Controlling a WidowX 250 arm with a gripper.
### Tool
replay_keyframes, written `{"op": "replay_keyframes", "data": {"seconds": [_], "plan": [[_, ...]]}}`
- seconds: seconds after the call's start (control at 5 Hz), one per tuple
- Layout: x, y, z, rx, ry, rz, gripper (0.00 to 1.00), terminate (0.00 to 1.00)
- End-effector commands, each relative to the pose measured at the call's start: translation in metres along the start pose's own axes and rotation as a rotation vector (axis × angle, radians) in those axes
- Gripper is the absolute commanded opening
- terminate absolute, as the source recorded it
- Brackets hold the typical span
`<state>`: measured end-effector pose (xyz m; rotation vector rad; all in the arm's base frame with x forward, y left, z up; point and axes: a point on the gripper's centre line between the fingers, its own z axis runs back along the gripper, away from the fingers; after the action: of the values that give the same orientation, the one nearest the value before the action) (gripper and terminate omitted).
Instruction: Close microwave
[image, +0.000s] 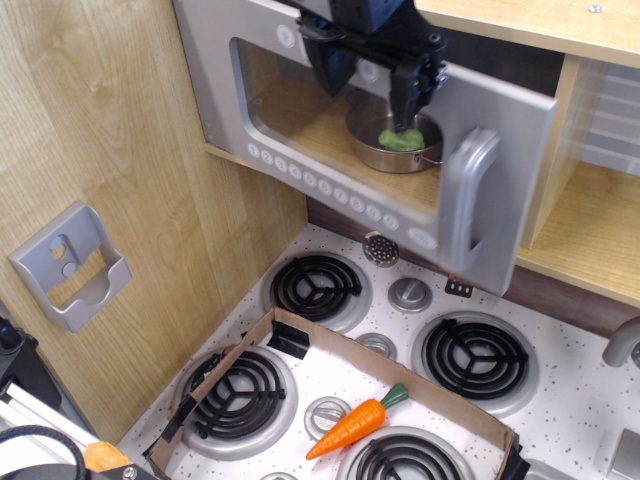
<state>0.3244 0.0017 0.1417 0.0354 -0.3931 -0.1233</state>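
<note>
The microwave's large grey door (250, 110) with its clear window, row of round white buttons (340, 193) and chunky grey loop handle (472, 210) stands almost shut against the light wood cabinet. Through the window I see a steel pot (400, 150) holding something green. My dark gripper (368, 82) is pressed against the outside of the door near its top, its two fingers (408, 90) spread and holding nothing.
A narrow wooden cubby (590, 190) lies right of the door. A grey wall holder (68, 265) hangs at the left. Below are stove burners (318, 285), a cardboard tray (300, 350) and a toy carrot (352, 424).
</note>
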Motion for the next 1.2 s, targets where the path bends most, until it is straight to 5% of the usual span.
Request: {"op": "replay_keyframes", "data": {"seconds": [0.0, 0.4, 0.6, 0.8, 1.0], "plan": [[0.028, 0.002, 0.012, 0.023, -0.185, 0.081, 1.00, 0.00], [0.035, -0.001, 0.015, 0.081, -0.369, 0.151, 1.00, 0.00], [0.033, -0.004, 0.018, 0.101, -0.376, 0.183, 1.00, 0.00], [0.028, -0.009, 0.022, 0.113, -0.289, 0.226, 1.00, 0.00], [0.005, -0.013, 0.026, 0.152, -0.089, 0.234, 1.00, 0.00]]}}
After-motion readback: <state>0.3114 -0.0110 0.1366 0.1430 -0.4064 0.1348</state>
